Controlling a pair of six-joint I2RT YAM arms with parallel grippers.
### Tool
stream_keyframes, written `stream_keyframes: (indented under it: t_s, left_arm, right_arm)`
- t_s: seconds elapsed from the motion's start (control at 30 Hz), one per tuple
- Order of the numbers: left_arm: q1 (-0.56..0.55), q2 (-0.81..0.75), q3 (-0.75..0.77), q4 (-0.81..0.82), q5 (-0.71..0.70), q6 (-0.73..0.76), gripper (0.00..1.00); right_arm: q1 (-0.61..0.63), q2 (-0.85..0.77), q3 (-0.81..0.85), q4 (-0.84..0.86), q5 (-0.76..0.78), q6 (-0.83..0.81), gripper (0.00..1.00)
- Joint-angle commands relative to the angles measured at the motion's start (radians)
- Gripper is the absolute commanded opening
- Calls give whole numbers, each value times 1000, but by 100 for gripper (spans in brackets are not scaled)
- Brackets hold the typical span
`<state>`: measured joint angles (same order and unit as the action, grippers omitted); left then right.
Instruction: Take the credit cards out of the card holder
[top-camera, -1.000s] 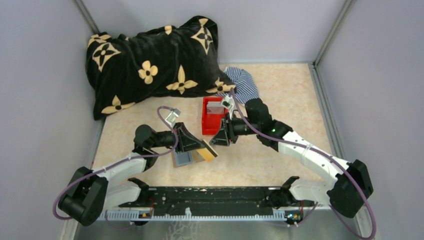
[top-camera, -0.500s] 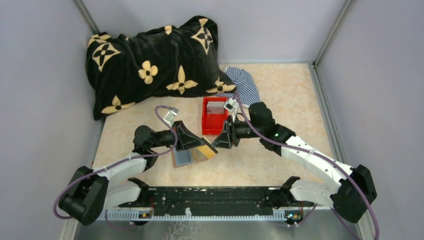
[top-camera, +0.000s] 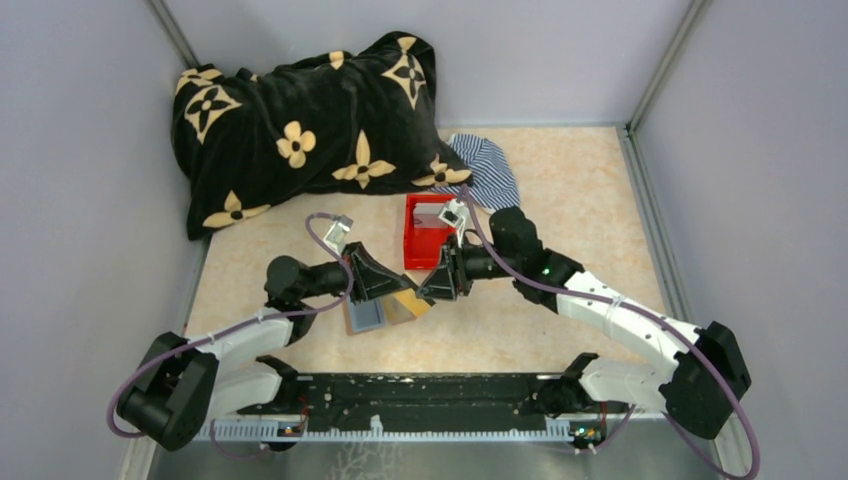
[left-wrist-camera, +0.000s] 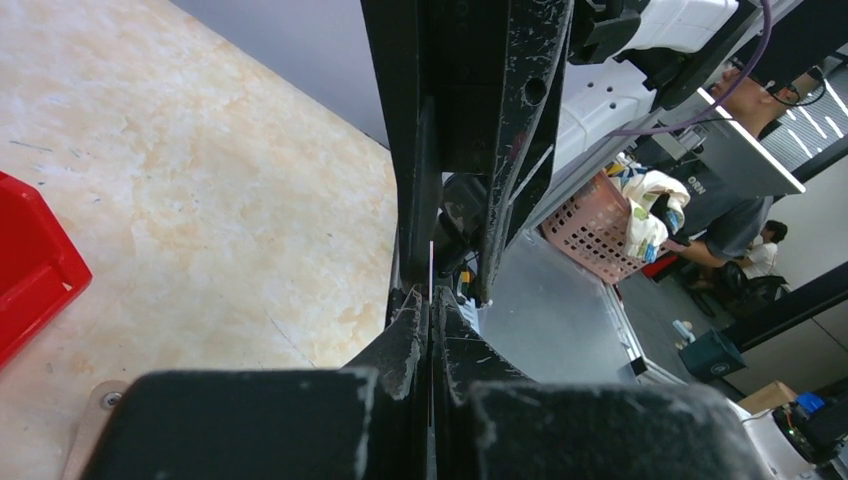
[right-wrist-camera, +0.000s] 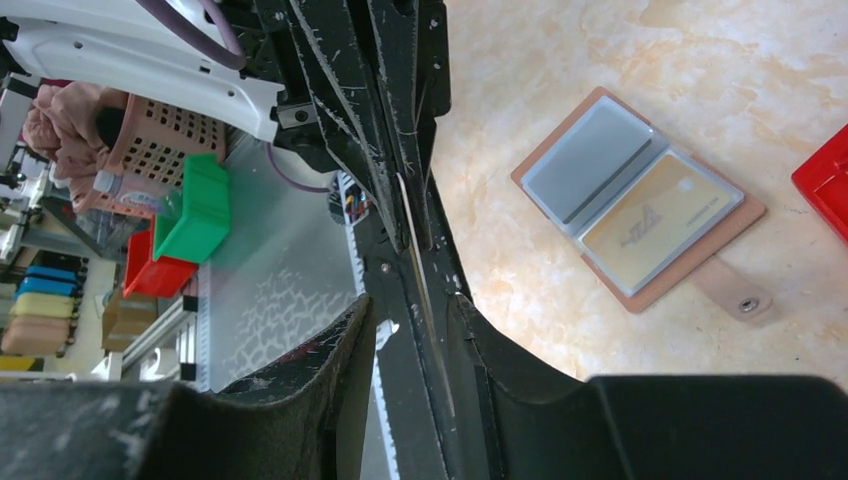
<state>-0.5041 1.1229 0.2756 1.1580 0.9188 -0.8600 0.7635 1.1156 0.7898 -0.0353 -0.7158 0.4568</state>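
The beige tabletop (top-camera: 580, 200) carries the card holder (top-camera: 385, 312), lying open with an orange-tan card (right-wrist-camera: 655, 215) in one pocket. High above it my left claw (left-wrist-camera: 430, 305) is clenched on a card (right-wrist-camera: 420, 270) held edge-on. My right claw (right-wrist-camera: 415, 320) is released and straddles that card, so I'd close it squarely before letting go. A red bin (top-camera: 428, 240) crowds just beyond the holder.

My left hand (left-wrist-camera: 430, 305) and right hand (right-wrist-camera: 413, 305) black, edge-on card (right-wrist-camera: 416, 250) between them pale, I think, card holder (right-wrist-camera: 725, 285) brown with grey-blue panels, tan-gold card (right-wrist-camera: 655, 215) inside, red bin (top-camera: 412, 235), beige marbled desk (top-camera: 580, 190), black blanket (top-camera: 300, 120) with tan flowers, blue-white striped cloth (top-camera: 490, 165)
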Motion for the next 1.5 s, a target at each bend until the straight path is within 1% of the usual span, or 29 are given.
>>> stream_keyframes:
  t_s: [0.0, 0.1, 0.17, 0.27, 0.3, 0.47, 0.5, 0.53, 0.57, 0.63, 0.67, 0.7, 0.77, 0.87, 0.93, 1.0, 1.1, 1.23, 1.3, 1.47]
  left_arm:
    - [-2, -4, -8, 91, -5, -28, 0]
    - [-3, -13, -15, 90, -13, -28, 0]
    - [-2, -16, -19, 87, -16, -28, 0]
    - [-3, -18, -24, 90, -16, -31, 0]
    - [-2, -18, -24, 91, -17, -31, 0]
    - [-3, -19, -16, 77, -5, -31, 0]
    - [-4, -17, -15, 73, -2, -28, 4]
    - [-3, -17, -15, 69, -2, -26, 17]
    - [-3, -20, -17, 66, -7, -24, 34]
    - [-3, -33, -19, 58, -17, -19, 58]
    - [-2, -46, -17, 47, -22, -12, 65]
    - [-1, -67, -13, 21, -33, -1, 68]
    - [-2, -128, -1, -68, -64, 42, 70]
    - [-1, -247, 37, -286, -131, 150, 70]
    - [-2, -316, 67, -424, -156, 210, 70]
    - [-1, -348, 90, -503, -171, 245, 70]
    - [-2, -361, 93, -515, -168, 250, 70]
    - [1, -368, 85, -514, -162, 243, 70]
    - [1, -373, 87, -531, -164, 254, 70]
    - [1, -379, 98, -558, -168, 266, 69]
  right_arm:
    - [12, 2, 2, 62, 18, 0, 33]
    - [12, 6, 5, 61, 19, -4, 32]
    - [12, 7, 3, 70, 18, 3, 21]
    - [12, 5, 6, 67, 26, 1, 8]
    - [12, 5, 6, 66, 29, 1, 1]
    - [12, 8, 8, 58, 29, -15, 0]
    - [11, 13, 18, 37, 27, -37, 0]
    - [10, 18, 32, 2, 24, -68, 0]
    - [7, 23, 50, -51, 24, -101, 0]
    - [-14, 39, 92, -135, 25, -170, 0]
    - [-29, 48, 119, -178, 29, -203, 0]
    - [-43, 59, 146, -224, 41, -235, 0]
    - [-63, 89, 216, -315, 89, -302, 0]
    - [-82, 150, 325, -425, 180, -413, 0]
    - [-96, 198, 382, -474, 214, -520, 0]
    - [-119, 254, 441, -511, 220, -617, 0]
    - [-151, 369, 561, -590, 237, -731, 0]
    - [-163, 525, 720, -733, 307, -852, 0]
    - [-176, 592, 778, -751, 290, -880, 0]
    - [-182, 676, 872, -771, 298, -944, 0]
